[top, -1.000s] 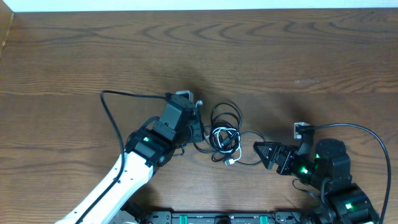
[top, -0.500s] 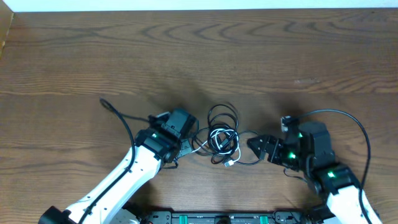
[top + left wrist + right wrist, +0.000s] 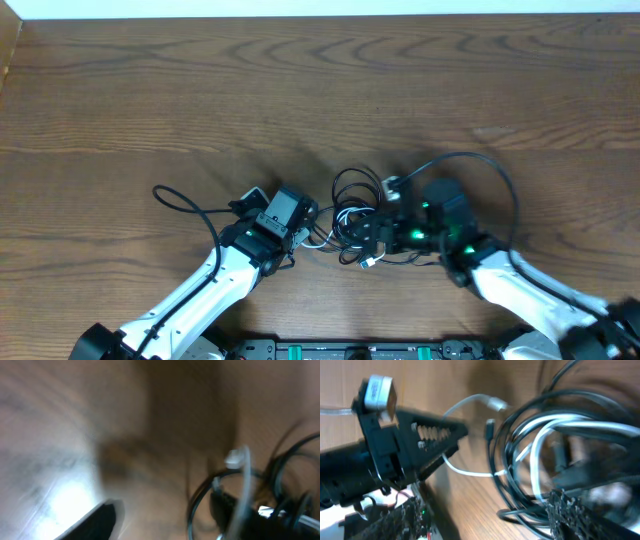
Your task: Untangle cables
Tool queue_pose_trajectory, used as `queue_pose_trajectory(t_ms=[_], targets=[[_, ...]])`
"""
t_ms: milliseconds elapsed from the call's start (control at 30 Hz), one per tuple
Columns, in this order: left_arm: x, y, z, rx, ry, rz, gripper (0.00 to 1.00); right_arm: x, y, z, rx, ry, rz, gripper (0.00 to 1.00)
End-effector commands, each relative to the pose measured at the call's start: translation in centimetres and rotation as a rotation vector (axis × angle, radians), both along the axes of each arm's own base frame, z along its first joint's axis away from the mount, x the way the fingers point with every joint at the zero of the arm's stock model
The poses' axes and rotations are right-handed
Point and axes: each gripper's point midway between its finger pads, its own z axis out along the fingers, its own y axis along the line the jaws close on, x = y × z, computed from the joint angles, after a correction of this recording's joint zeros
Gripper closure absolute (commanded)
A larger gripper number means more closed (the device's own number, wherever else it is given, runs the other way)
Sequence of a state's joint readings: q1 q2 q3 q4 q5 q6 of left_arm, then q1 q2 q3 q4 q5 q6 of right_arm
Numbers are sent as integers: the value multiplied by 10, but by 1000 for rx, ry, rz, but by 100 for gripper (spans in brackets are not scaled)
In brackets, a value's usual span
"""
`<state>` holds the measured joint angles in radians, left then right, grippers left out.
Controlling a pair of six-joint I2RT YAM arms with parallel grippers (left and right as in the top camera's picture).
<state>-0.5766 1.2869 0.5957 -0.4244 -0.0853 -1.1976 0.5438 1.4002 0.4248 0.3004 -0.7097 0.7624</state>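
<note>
The cables [image 3: 356, 212] lie in a tangled pile at mid-table, several black loops around one white cord [image 3: 349, 221]. A small plug [image 3: 370, 262] sticks out at the front. My left gripper [image 3: 306, 229] sits just left of the pile, open; its blurred wrist view shows the jaws wide apart beside the loops [image 3: 280, 485] and a white plug [image 3: 238, 458]. My right gripper [image 3: 373, 233] has reached the pile's right side and is open. Black and white strands [image 3: 535, 445] lie beneath its right finger [image 3: 580, 515]. The left gripper [image 3: 437, 440] faces it there.
Thick black arm cords loop out over the wood, one left of the left arm [image 3: 170, 195] and one arching above the right arm [image 3: 470, 160]. The table's front edge with a black rail [image 3: 350, 350] lies close behind both arms.
My right arm has swung left across the table to the cable pile. The left gripper has slid slightly toward the front and its jaws have opened.
</note>
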Motion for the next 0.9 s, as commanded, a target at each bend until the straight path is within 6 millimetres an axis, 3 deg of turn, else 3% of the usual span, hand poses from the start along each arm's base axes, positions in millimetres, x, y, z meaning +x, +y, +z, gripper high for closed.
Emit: queue_pose_trajectory(t_ms=[0, 200, 467, 567, 700, 800, 867], targets=[[4, 8, 1, 30, -23, 40, 23, -6, 14, -17, -31, 60, -19, 23], [13, 24, 10, 26, -55, 103, 18, 3, 16, -64, -200, 61, -169, 28], [27, 46, 46, -26, -178, 163, 18, 14, 33, -86, -271, 79, -174, 33], [28, 46, 62, -33, -233, 130, 18, 14, 38, -100, -322, 133, -155, 55], [26, 47, 76, -30, -284, 93, 18, 14, 45, -99, -338, 146, -82, 99], [20, 50, 80, -26, -286, 85, 18, 20, 50, -73, -247, 102, 0, 99], [16, 51, 81, -26, -281, 84, 18, 29, 43, -52, -200, 85, -5, 99]])
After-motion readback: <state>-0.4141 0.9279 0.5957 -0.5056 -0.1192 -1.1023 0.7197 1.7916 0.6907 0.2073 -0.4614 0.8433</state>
